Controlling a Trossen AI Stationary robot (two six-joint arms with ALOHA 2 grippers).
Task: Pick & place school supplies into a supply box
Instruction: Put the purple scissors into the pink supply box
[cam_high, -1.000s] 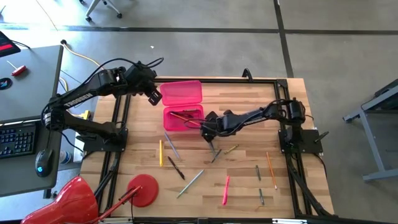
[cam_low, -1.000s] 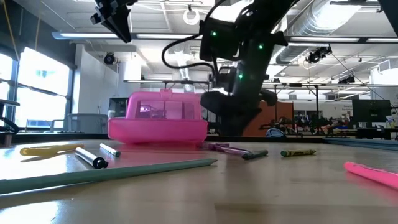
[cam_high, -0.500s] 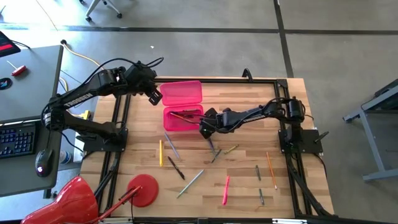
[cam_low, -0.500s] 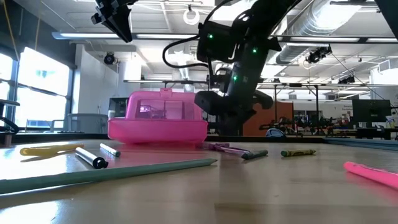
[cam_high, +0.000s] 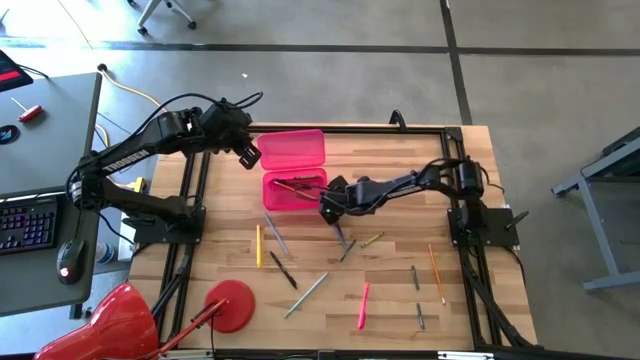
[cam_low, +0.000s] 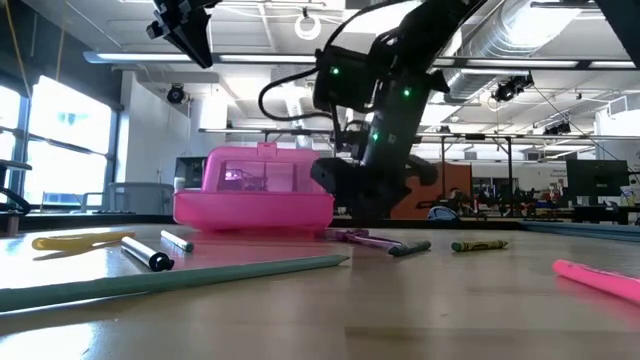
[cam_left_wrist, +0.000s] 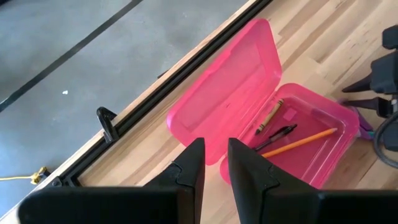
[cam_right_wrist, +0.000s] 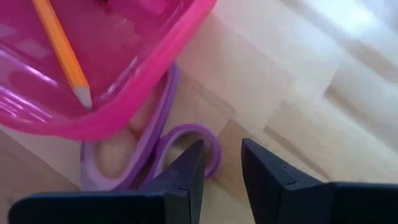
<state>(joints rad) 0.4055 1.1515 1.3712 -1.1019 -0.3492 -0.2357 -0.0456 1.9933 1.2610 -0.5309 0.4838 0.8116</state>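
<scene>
pink supply box (cam_high: 295, 190) open at back of wooden tabletop (cam_high: 400, 290), left of centre, lid at 12 o'clock, orange pencil (cam_left_wrist: 298, 142) inside. purple scissors (cam_right_wrist: 155, 146) flat at its 4 o'clock corner, touching. right pincer (cam_right_wrist: 221, 165) low over handles, narrowly parted, empty. left pincer (cam_left_wrist: 214, 165) high at box's 10 o'clock, narrowly parted, empty.

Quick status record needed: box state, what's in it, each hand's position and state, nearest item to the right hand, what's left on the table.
box: pink supply box open, lid laid back
contents: orange pencil, dark pen, olive crayon
left hand: raised beside the lid, fingers slightly apart, holding nothing
right hand: low at the box's outer wall, fingers slightly apart, holding nothing
nearest item: purple scissors, handles against the box wall
left on table: pink marker, yellow pencil, several others
</scene>
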